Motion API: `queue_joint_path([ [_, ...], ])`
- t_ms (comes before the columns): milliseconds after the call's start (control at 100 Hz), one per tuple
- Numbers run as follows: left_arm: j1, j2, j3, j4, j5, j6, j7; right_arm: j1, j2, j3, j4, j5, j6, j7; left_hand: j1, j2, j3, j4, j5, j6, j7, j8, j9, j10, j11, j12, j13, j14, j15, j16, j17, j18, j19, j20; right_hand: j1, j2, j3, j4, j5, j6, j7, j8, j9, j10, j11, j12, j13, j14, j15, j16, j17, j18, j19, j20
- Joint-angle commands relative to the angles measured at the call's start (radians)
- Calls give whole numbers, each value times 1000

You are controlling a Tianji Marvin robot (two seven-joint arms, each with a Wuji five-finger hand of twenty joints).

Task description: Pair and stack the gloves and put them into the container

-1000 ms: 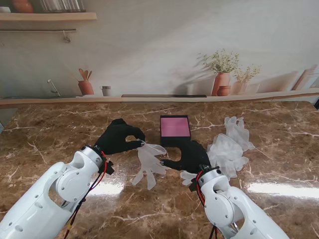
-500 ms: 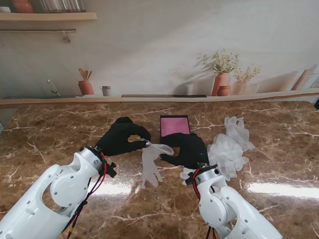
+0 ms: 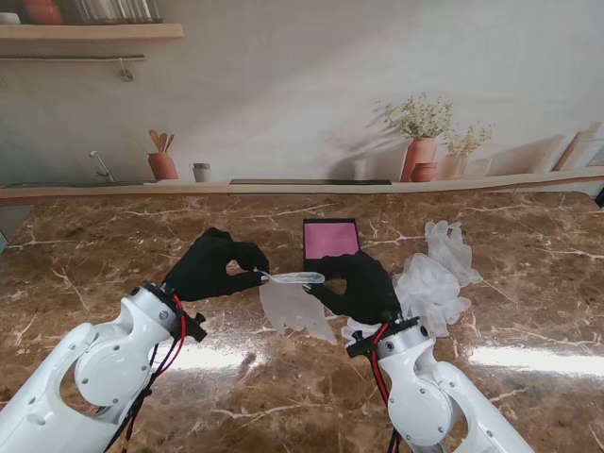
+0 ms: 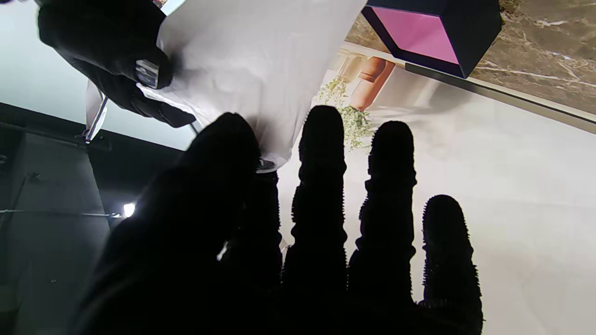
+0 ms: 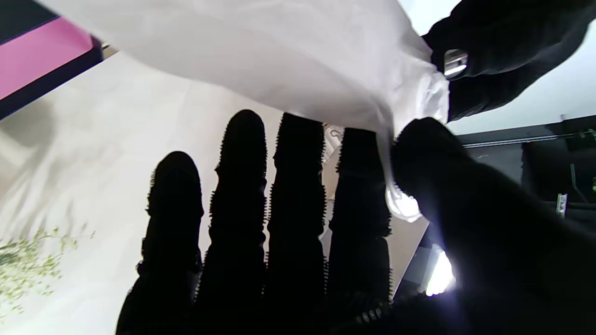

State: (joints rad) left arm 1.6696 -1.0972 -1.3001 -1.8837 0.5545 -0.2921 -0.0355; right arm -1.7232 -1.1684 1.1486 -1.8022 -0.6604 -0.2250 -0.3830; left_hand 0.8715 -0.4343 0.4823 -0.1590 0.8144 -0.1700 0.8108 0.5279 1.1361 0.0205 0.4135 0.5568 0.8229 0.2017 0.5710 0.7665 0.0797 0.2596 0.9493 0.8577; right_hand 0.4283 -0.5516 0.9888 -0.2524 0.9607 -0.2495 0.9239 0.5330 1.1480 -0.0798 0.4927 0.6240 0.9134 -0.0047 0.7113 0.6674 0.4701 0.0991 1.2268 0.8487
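Two hands now share one glove [image 3: 294,300]: left hand [image 3: 212,267] & right hand [image 3: 356,286] each pinch its cuff, lifted off table since 1 s ago, hanging nr container [image 3: 331,242]. Rdy to stack.

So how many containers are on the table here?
1. The pink-lined container sits at the table's middle, just beyond the translucent glove held between the left hand and right hand. None other shows, though the glove pile could hide something.
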Motion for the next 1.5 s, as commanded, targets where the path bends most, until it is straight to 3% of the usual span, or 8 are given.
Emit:
queue_joint_path([
  [0, 34, 6, -10, -28, -2, -18, -10, -28, 10, 10, -27, 9, -21, 34, -12, -17, 36, -7, 38, 2, 50, -25, 70, 9, 32, -23, 63, 2, 50, 21, 25, 29, 75, 33, -17, 2, 40, -36, 42, 10, 20, 26, 48, 4, 41, 33, 52, -3, 70, 44, 35, 5, 85, 58],
  [250, 141, 25, -83, -130, -75, -77, -112, -121, 41, 62, -138, 68, -83, 209, -20, -36, 62, -12, 54, 51, 56, -49, 150, 30, 79, -97, 144, -12, 100, 27, 65, 26, 137, 21, -8, -65, 70, -9, 81, 48, 42, 33, 145, 42, 115, 95, 154, 18, 233, 106, 155, 17, 265, 88],
  [470, 248, 43, -158, -203, -183, -96, -219, -182, 53, 61, -195, 125, -106, 278, -22, -50, 69, -15, 76, 84, 57, -57, 189, 32, 90, -95, 182, -7, 117, 31, 58, 21, 137, 17, -7, -97, 92, -2, 112, 93, 53, 10, 199, 66, 126, 101, 216, 34, 274, 111, 219, 23, 336, 72],
  [620, 301, 56, -210, -226, -260, -84, -303, -189, 65, 51, -200, 158, -107, 340, -20, -51, 72, -16, 78, 103, 55, -55, 200, 37, 90, -93, 193, -1, 121, 32, 51, 14, 130, 12, -13, -99, 103, 1, 126, 111, 57, 4, 224, 71, 124, 99, 245, 38, 288, 108, 249, 24, 362, 57],
  [730, 303, 58, -215, -214, -248, -61, -314, -163, 69, 25, -171, 187, -94, 368, -19, -52, 71, -17, 81, 105, 53, -52, 202, 39, 90, -92, 195, 2, 122, 32, 49, 17, 129, 10, -17, -99, 105, 2, 128, 111, 57, 2, 229, 68, 118, 96, 252, 38, 288, 104, 256, 25, 370, 48],
  [940, 224, 63, -164, -139, -209, 27, -345, -79, 64, -24, -75, 262, -14, 392, -14, -47, 71, -16, 77, 113, 47, -46, 196, 45, 88, -90, 185, 8, 122, 32, 38, 18, 119, 5, -23, -96, 106, 3, 126, 110, 52, -3, 252, 70, 109, 88, 279, 41, 281, 91, 284, 26, 383, 29],
  [1140, 97, 59, -61, -28, -149, 98, -321, 20, 46, -67, 49, 326, 56, 376, -11, -46, 70, -14, 73, 109, 44, -40, 187, 50, 88, -87, 171, 11, 121, 35, 29, 21, 114, 3, -23, -88, 98, -1, 107, 103, 40, -14, 257, 71, 93, 75, 275, 47, 268, 80, 275, 26, 386, 14],
  [1490, -150, 25, 192, 218, 31, 191, -127, 222, 0, -170, 329, 214, 84, 196, -20, -47, 85, -13, 67, 98, 48, -31, 175, 46, 93, -81, 159, 7, 125, 38, 26, 22, 124, 10, -31, -84, 92, -13, 79, 64, 35, -43, 218, 56, 75, 62, 213, 34, 242, 70, 201, 17, 340, -7],
])
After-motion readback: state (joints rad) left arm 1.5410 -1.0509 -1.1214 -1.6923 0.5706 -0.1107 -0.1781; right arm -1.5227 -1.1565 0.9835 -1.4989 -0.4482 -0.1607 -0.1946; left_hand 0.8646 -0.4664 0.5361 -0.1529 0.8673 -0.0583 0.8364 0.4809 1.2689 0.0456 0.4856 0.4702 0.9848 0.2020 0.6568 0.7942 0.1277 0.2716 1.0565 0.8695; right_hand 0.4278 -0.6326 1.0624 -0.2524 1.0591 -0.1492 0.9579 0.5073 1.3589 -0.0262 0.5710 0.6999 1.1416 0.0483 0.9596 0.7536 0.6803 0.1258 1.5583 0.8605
